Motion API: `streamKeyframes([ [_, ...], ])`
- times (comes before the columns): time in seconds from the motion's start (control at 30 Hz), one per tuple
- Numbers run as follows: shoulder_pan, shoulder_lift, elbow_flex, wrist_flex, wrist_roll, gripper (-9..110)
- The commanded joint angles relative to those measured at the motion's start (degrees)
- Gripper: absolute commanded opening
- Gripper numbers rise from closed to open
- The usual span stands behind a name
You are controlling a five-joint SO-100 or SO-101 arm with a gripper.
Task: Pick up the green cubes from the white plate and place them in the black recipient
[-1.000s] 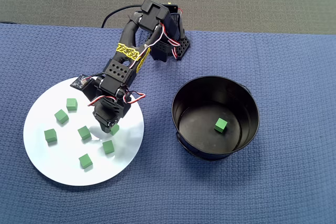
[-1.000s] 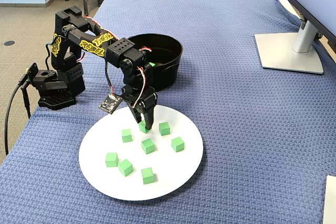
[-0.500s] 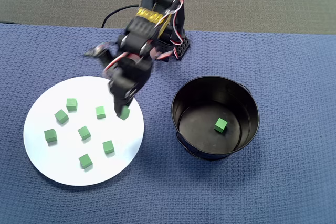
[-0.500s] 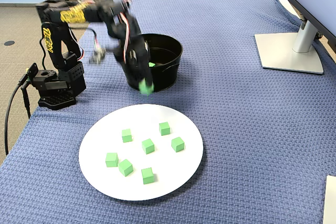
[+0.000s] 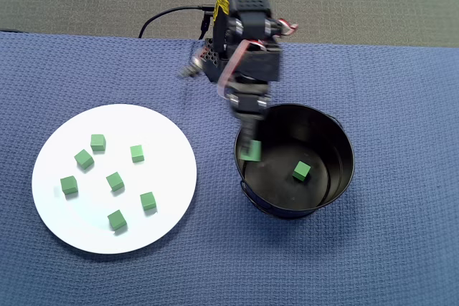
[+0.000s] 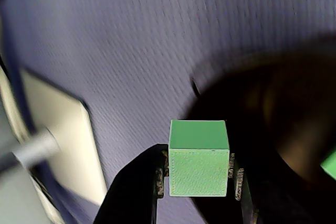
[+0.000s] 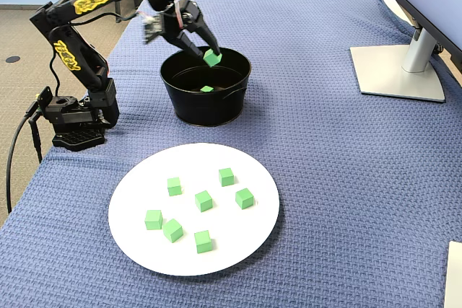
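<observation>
My gripper is shut on one green cube and holds it above the inner left rim of the black recipient. The wrist view shows that cube pinched between both fingers, with the dark pot mouth to the right. In the fixed view the held cube hangs over the pot. One green cube lies on the pot floor. Several green cubes rest on the white plate, left of the pot.
The arm's base stands at the table's left edge in the fixed view. A monitor stand sits at the right. Blue woven cloth covers the table.
The gripper lifted a green cube off the white plate and swung it right, from above the plate's edge to above the black pot. One cube fewer lies on the plate.
</observation>
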Motion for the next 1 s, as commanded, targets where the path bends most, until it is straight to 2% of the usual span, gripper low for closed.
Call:
streamKeyframes([
  [0.0, -8.3, -2.3, 1.1, -6.0, 0.0, 0],
  [0.13, -14.2, -8.2, 1.0, -8.5, -1.4, 0],
  [0.33, -15.5, -7.0, 0.5, -7.4, -2.8, 0],
  [0.37, -15.1, -7.1, -0.2, -6.5, -2.8, 2],
  [0.43, -14.8, -7.9, -1.5, -4.5, -3.2, 23],
  [0.57, -13.4, -7.1, -1.1, -4.3, -3.4, 30],
  [0.73, -9.2, -6.9, -4.7, -1.8, -3.3, 26],
  [0.97, 7.8, -7.9, -16.3, 9.1, -6.7, 19],
])
